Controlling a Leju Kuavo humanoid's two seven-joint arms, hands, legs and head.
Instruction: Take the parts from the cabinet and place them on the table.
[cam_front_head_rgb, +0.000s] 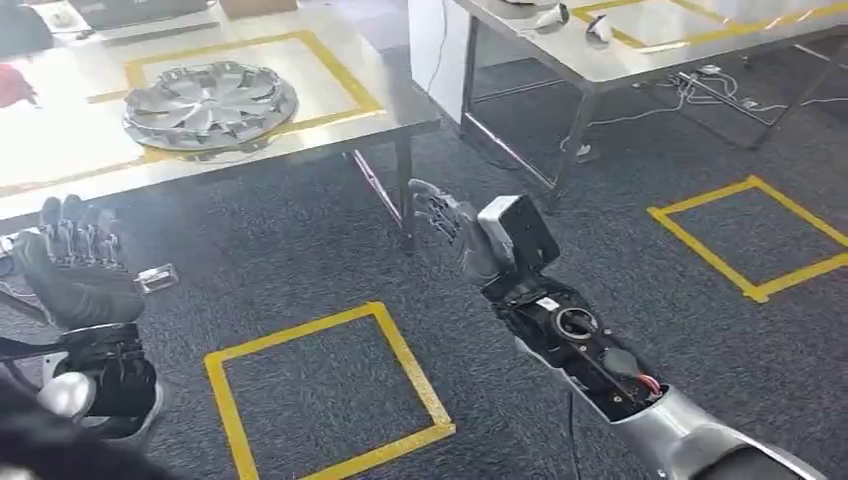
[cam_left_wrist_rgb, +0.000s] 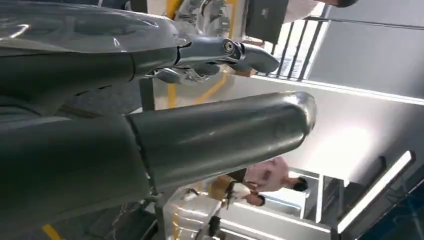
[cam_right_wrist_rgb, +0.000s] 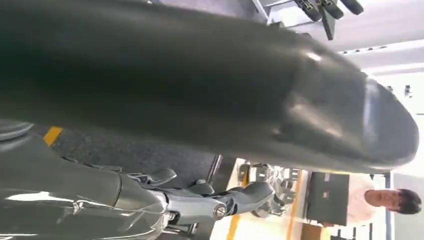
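Silver hubcaps lie stacked flat on the desk, ahead of and between both hands. The left hand, nearer, and the right hand both hold nothing, fingers loosely spread.

Silver, with a spoked pattern, is seen on the hubcaps. The tabletop beneath them is pale and glossy, and a yellow tape outline is marked on it. The carpet is coloured dark grey with a fine speckle, and two yellow tape squares are laid on it. The left hand is grey; the right hand is also grey, on a silver arm.
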